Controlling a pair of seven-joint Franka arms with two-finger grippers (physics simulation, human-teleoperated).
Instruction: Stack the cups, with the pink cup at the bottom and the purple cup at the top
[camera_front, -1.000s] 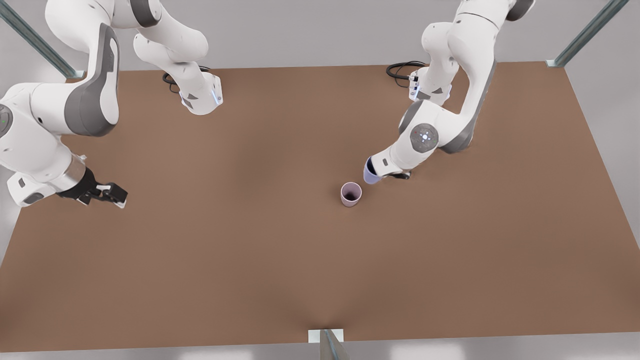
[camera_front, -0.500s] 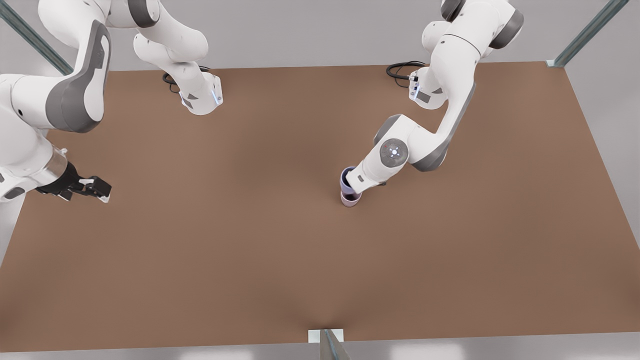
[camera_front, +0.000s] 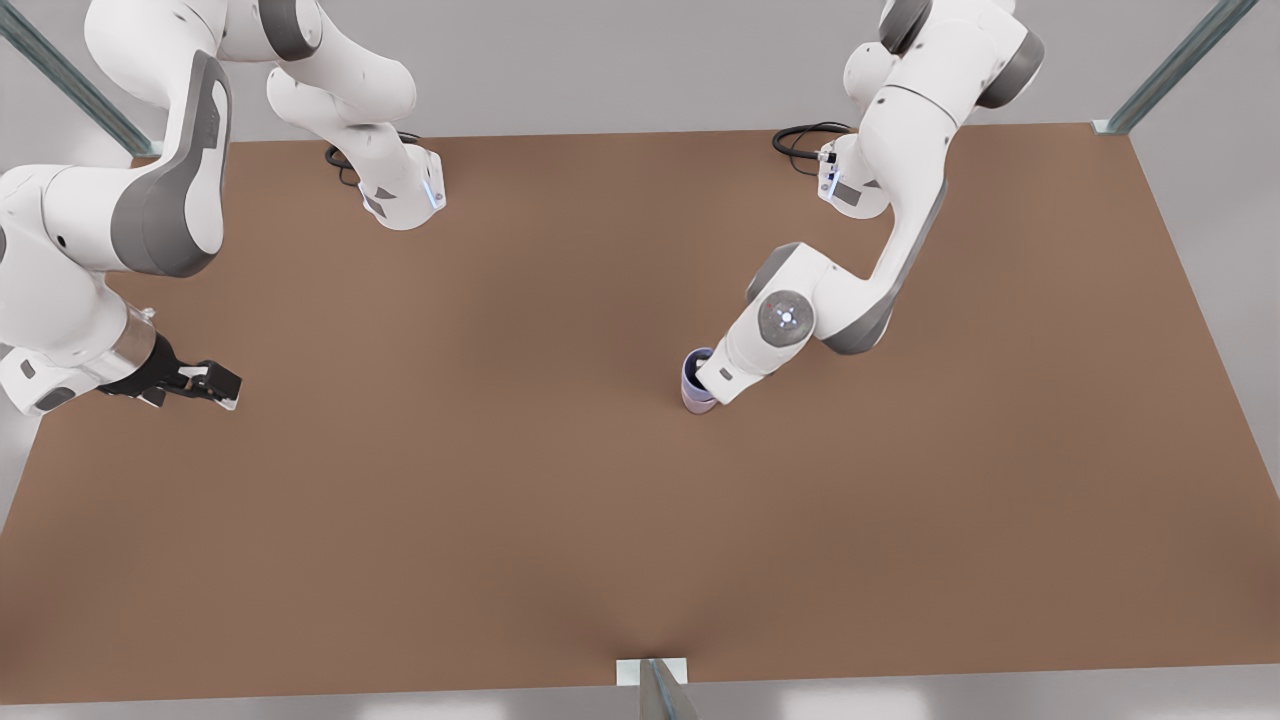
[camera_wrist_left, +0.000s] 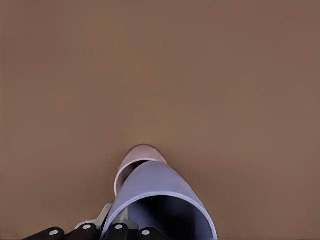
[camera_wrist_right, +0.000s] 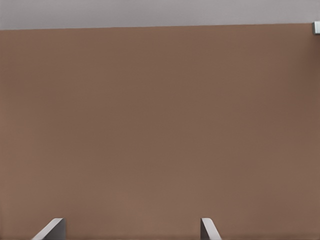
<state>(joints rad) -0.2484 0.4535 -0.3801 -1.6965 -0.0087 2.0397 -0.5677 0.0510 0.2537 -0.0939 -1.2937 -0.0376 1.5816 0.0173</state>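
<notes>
Front view: purple cup (camera_front: 694, 366) sits over the pink cup (camera_front: 698, 402) near the middle of the brown table (camera_front: 500, 480); just a pale band of pink shows below the violet rim. Left gripper (camera_front: 708, 378), on the arm at the front view's right, is down at the stack, its white hand covering one side of the purple cup. Right gripper (camera_front: 205, 383), on the arm at the front view's left, hangs over the table edge well apart from the cups; this arm waits.

Left wrist view: purple cup (camera_wrist_left: 160, 202) close under the camera, clamped at its rim by the left gripper's fingers (camera_wrist_left: 118, 220). Pink cup (camera_wrist_left: 136, 161) lies just beyond and beneath it, rim partly covered by the violet wall. Purple cup looks tilted against the pink one; how deep it is seated cannot be told.

Right wrist view: fingertips (camera_wrist_right: 55, 229) of the right gripper stand wide apart with nothing between them, bare table (camera_wrist_right: 160, 125) beyond.

Judgement: step in hand is the placing of purple into pink. Next move calls for squaring the purple cup upright, letting it settle, then releasing and lifting straight up so the stack is not dragged over.
</notes>
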